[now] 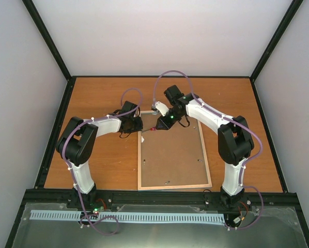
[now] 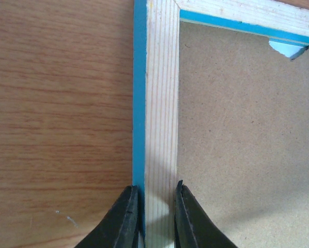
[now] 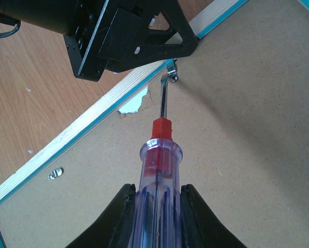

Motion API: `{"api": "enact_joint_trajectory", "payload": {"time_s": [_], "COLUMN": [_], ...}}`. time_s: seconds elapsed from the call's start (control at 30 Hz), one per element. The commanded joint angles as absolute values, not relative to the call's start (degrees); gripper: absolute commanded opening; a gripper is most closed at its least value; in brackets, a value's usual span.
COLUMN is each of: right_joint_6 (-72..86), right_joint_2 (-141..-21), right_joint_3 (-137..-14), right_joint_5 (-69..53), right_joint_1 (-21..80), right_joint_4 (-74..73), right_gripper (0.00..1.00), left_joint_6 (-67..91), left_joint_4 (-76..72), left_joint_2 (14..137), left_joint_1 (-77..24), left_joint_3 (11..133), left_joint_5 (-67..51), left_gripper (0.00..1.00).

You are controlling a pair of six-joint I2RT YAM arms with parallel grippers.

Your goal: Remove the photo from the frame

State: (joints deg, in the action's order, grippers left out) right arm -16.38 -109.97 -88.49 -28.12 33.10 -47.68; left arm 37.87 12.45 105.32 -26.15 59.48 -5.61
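Observation:
The frame (image 1: 142,160) lies back side up on the table, pale wood edge round a brown backing board (image 1: 172,155). The photo is hidden under the board. My left gripper (image 1: 138,125) is shut on the frame's wood edge (image 2: 159,103) near its far left corner, one finger on each side. My right gripper (image 1: 164,123) is shut on a screwdriver (image 3: 159,170) with a clear blue handle and red collar. Its tip touches a small metal tab (image 3: 170,76) at the frame's edge (image 3: 66,139), right beside the left gripper's black body (image 3: 128,36).
A small torn notch (image 3: 134,106) in the board shows pale blue by the tab; another shows in the left wrist view (image 2: 288,50). Another metal tab (image 3: 55,173) sits further along that edge. Grey walls enclose the wooden table (image 1: 97,155).

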Motion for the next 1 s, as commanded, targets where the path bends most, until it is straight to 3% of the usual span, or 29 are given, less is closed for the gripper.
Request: {"api": "enact_joint_trajectory", "payload": {"time_s": [0.0,0.47,0.83,0.9,0.97], "right_joint_6": [-14.93,-12.89,-14.54,-14.75,-15.13], "right_joint_2": [-111.77,-109.32,-96.42,-94.38,-92.08], "right_joint_3": [-89.3,-89.11,-83.9,-83.58,-82.22], "right_joint_5": [-26.56,-20.23,-20.47,-20.46,-20.63], "right_joint_1": [33.31,33.31,29.35,27.86,25.83], "right_joint_4": [-46.77,-51.29,-55.18,-55.19,-54.91], "right_gripper": [0.03,0.03,0.03,0.03,0.03], "left_joint_6": [39.86,39.73,38.47,37.37,35.95], "left_joint_4": [11.07,11.29,12.55,13.71,15.11], "left_joint_2": [103.56,103.41,103.27,103.23,102.99], "left_joint_1": [-26.27,-26.29,-26.07,-25.74,-25.67], "left_joint_3": [59.79,59.77,61.12,62.92,65.3], "left_joint_5": [-9.59,-9.27,-7.99,-7.15,-6.32], "left_gripper": [0.01,0.01,0.01,0.03,0.11]}}
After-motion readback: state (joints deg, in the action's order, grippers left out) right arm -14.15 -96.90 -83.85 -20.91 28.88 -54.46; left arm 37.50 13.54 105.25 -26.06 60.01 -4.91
